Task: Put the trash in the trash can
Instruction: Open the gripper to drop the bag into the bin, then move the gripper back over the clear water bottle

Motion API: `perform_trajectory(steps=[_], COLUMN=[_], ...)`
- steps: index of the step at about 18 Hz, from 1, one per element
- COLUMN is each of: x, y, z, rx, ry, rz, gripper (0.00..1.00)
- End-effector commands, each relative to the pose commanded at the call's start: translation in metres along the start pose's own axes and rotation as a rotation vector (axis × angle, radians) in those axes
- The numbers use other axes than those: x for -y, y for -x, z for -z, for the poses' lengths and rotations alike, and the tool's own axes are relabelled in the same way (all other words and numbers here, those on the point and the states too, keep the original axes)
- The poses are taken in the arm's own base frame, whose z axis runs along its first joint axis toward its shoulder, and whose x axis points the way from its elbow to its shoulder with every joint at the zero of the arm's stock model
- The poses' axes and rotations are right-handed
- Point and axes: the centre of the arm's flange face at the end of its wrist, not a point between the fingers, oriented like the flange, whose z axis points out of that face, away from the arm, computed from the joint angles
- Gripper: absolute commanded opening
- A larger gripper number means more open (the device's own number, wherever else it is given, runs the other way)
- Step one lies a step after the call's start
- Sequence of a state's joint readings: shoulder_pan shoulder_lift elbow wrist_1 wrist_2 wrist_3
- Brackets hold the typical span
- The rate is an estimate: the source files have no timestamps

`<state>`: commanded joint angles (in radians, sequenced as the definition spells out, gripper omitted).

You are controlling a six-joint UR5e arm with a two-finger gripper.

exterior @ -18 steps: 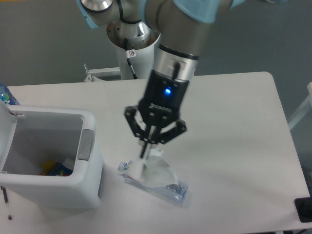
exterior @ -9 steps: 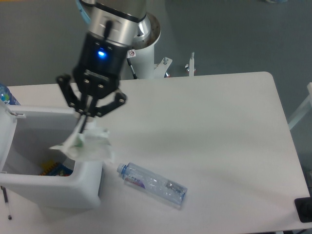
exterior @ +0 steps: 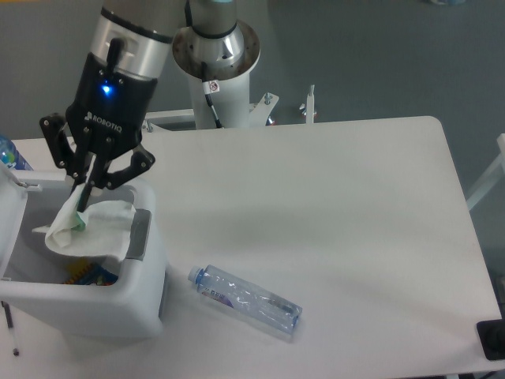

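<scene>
The gripper (exterior: 81, 204) has swung left from the bin's rim to above the open boxy white plastic trash can (exterior: 146, 296), fingers (exterior: 84, 197) still pinching the crumpled white translucent wrapper (exterior: 93, 230) so it should fall inside, while the crushed clear plastic bottle (exterior: 245, 298) waits on the tabletop (exterior: 331, 205).

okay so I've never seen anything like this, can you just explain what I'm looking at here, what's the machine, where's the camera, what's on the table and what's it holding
This is a robot arm bolted behind a white table. The one picture comes from a fixed camera that looks down on the table from the front.

At the end of the arm is a gripper, a claw with two thin fingers. The fingers are pinched shut on a crumpled white wrapper, and they hold it over the open mouth of a white trash can at the left edge of the table. Something colourful already lies at the bottom of the can, but I cannot tell what it is.

On the table, to the right of the can, a clear plastic bottle lies on its side. Nothing touches it.

At the far left edge, part of a blue bottle shows behind the can.
</scene>
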<state>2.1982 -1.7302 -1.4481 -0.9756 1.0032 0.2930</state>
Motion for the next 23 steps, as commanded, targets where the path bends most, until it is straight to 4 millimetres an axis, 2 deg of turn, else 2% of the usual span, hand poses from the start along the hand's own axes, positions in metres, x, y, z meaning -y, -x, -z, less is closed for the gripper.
perform_trajectory(steps=[1,6,8,10,13,17,23], x=[0.001,0.003,0.003,-0.001,-0.011,-0.035,-0.063], y=[0.003,0.008,0.024,0.065,0.126,0.196,0.256], z=[-0.003,-0.010,-0.008,0.003,0.007,0.004,-0.022], rx=[-0.001,-0.001,0.014,0.053,0.101,0.156,0.215], ry=[0.002,0.009,0.003,-0.010,-0.007,0.022,0.091], rz=[0.002,0.015,0.050,0.164,0.278,0.379,0.456], gripper=[1.00,1.00,1.00,1.00,1.00,1.00,1.00])
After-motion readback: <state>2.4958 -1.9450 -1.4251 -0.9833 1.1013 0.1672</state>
